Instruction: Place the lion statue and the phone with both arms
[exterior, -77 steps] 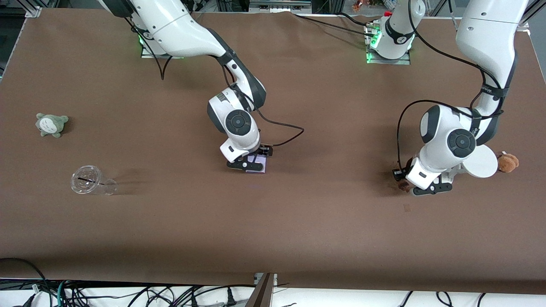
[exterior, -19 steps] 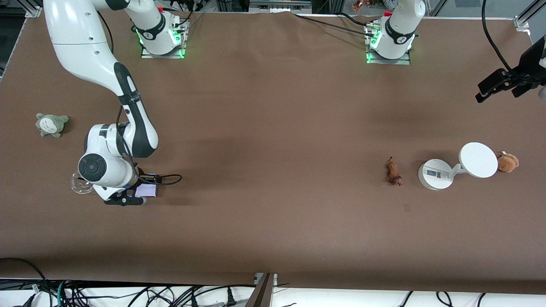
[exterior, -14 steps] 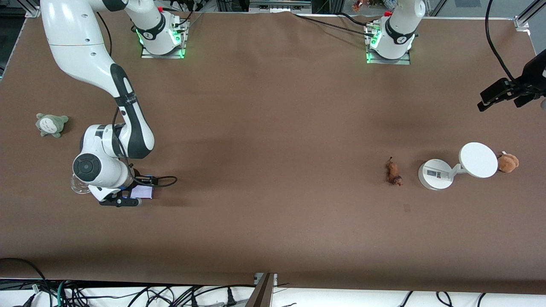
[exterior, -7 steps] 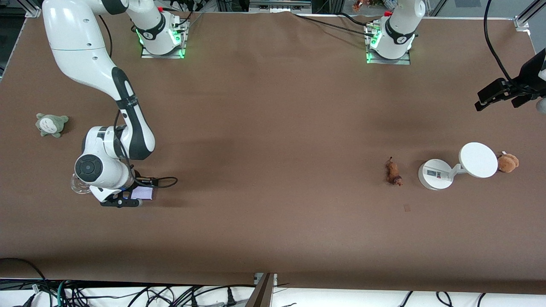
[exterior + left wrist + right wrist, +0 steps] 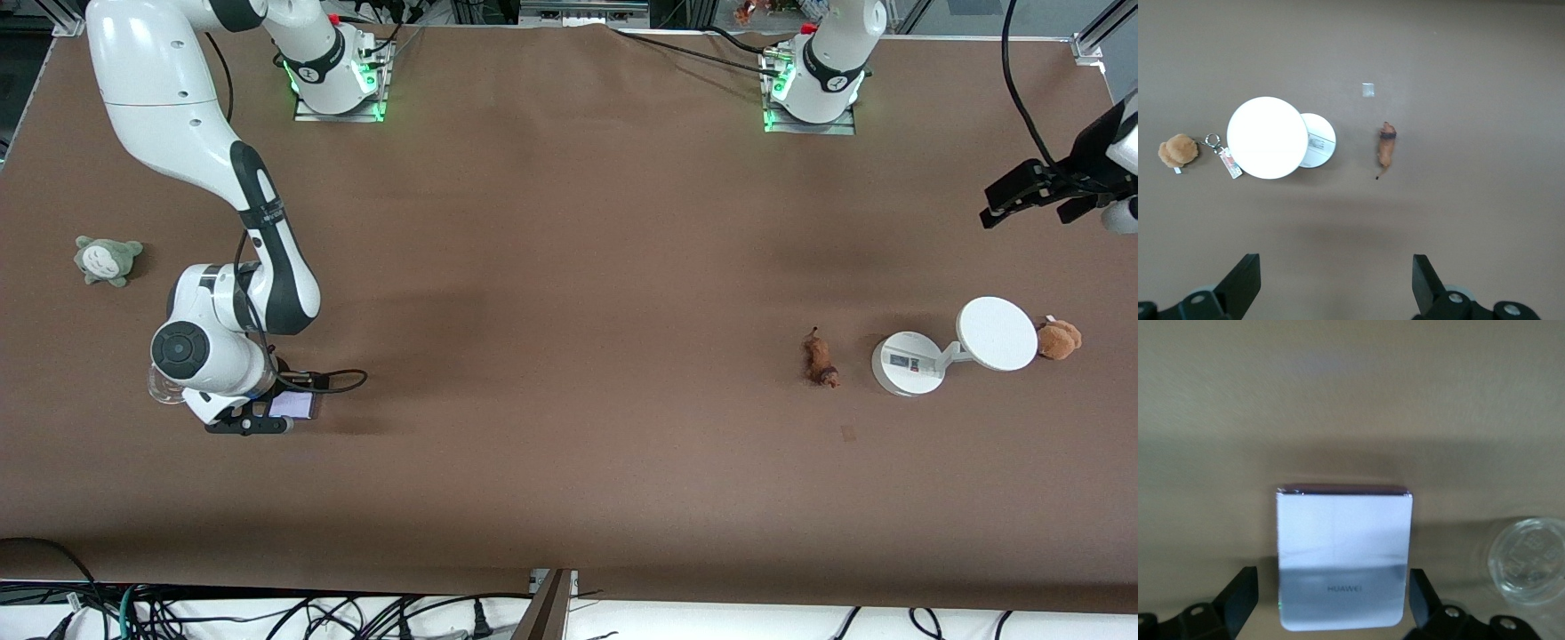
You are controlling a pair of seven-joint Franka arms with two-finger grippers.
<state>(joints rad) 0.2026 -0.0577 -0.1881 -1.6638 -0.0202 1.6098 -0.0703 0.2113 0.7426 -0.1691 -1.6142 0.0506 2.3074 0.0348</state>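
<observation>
The phone, a pale lavender-white rectangle, lies on the brown table toward the right arm's end. My right gripper is low over it and open. In the right wrist view the phone sits between the two fingers, with a gap on each side of my right gripper. The lion statue, small and reddish-brown, lies on the table toward the left arm's end; it also shows in the left wrist view. My left gripper is open and empty, high in the air.
A clear plastic cup lies beside the phone, mostly hidden under the right wrist in the front view. A white round-based stand with a disc and a tan plush sit beside the lion. A grey-green plush lies near the table's end.
The right arm brought the phone from the table's middle to beside the cup. The left gripper left the lion on the table and rose away. In the last second both were still moving.
</observation>
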